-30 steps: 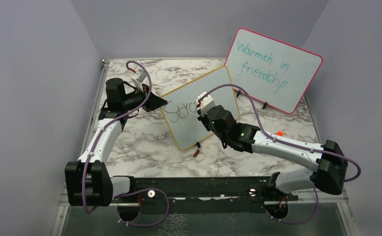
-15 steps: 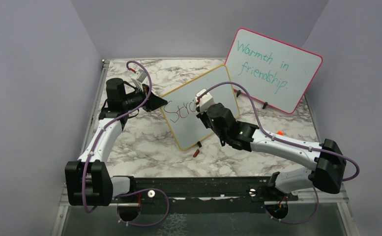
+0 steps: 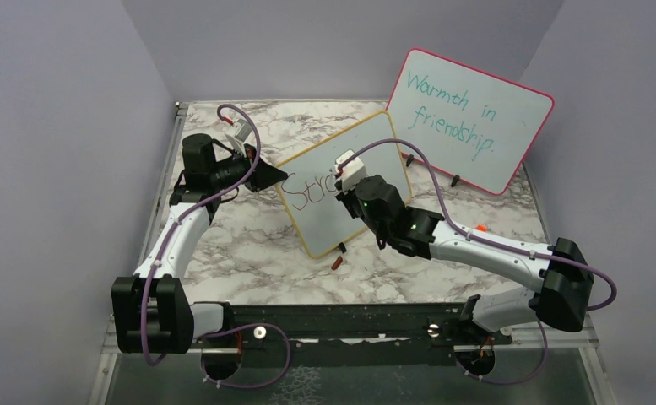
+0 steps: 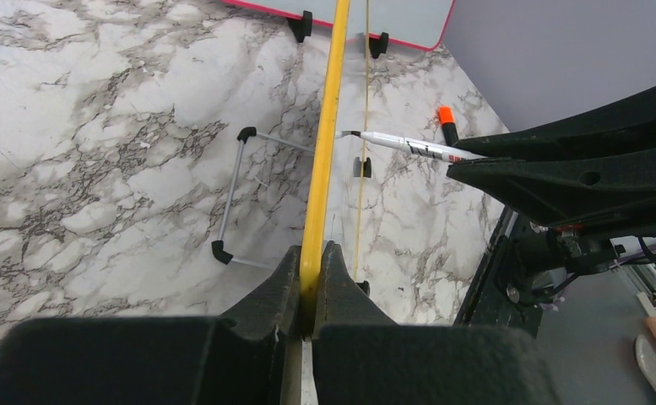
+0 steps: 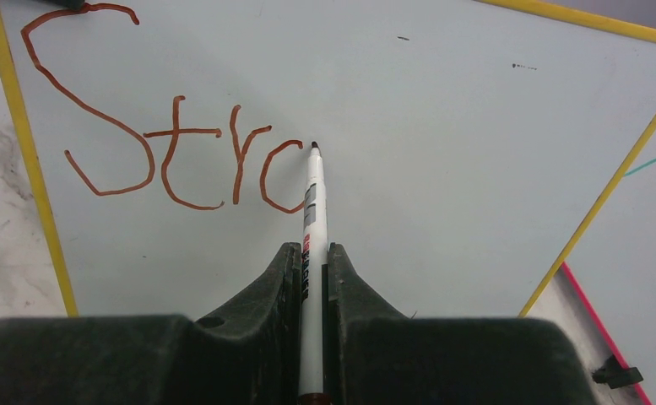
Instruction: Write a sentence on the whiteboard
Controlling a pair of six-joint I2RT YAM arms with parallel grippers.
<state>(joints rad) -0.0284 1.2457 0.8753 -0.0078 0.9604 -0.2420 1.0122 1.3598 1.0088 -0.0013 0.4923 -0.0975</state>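
Note:
The yellow-framed whiteboard (image 3: 328,221) stands tilted at the table's middle; its face (image 5: 442,126) fills the right wrist view and it appears edge-on (image 4: 328,126) in the left wrist view. My left gripper (image 4: 311,253) is shut on the board's yellow frame at its left edge (image 3: 275,179). My right gripper (image 5: 311,253) is shut on a white marker (image 5: 311,202), whose dark tip touches the board at the top of a half-drawn "o". The sentence (image 5: 164,156) reads "Str" plus that open curve in red-brown. In the top view the right gripper (image 3: 341,187) covers the last strokes.
A pink-framed board (image 3: 468,118) with teal writing leans at the back right. A brown marker cap (image 3: 336,263) lies on the marble in front of the whiteboard, and an orange cap (image 3: 480,228) lies right of it. A wire stand (image 4: 235,194) props the board from behind.
My right gripper and marker have shifted slightly up and left on the board while drawing the "o" curve. The left arm and the whiteboard have stayed put.

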